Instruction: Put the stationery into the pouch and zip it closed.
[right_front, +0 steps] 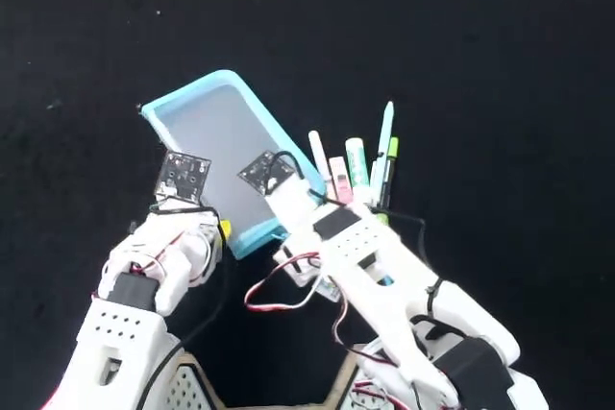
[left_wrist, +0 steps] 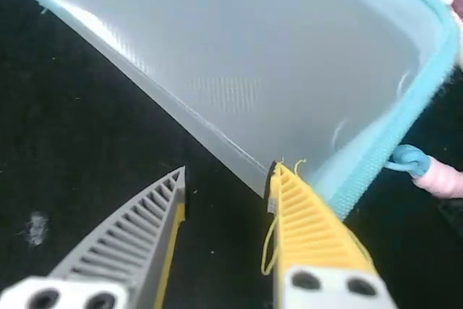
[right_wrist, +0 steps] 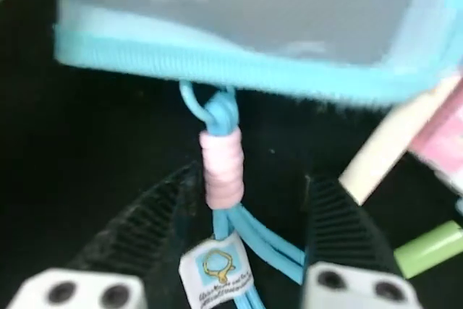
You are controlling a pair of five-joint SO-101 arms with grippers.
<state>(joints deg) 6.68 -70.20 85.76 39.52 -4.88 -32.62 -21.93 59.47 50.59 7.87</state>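
On the black tabletop point(right_front: 500, 64) lies the translucent pouch point(right_front: 216, 141) with its light blue zip edge, the pens and markers point(right_front: 357, 165) fanned out just beside it. Left gripper point(left_wrist: 228, 175) has its fingers spread, the yellow one touching the pouch's near corner. Right gripper point(right_wrist: 249, 182) holds its fingers apart on either side of the zipper pull point(right_wrist: 221, 164), seemingly not pinching it.

the left arm point(right_front: 110, 333) and right arm point(right_front: 380, 276), both white, extend forward side by side, wrists tipped downward. the left gripper point(left_wrist: 230, 179), one finger grey and one yellow, has its jaws spread apart. the right gripper point(right_wrist: 255, 179), black-fingered, is spread wide too.
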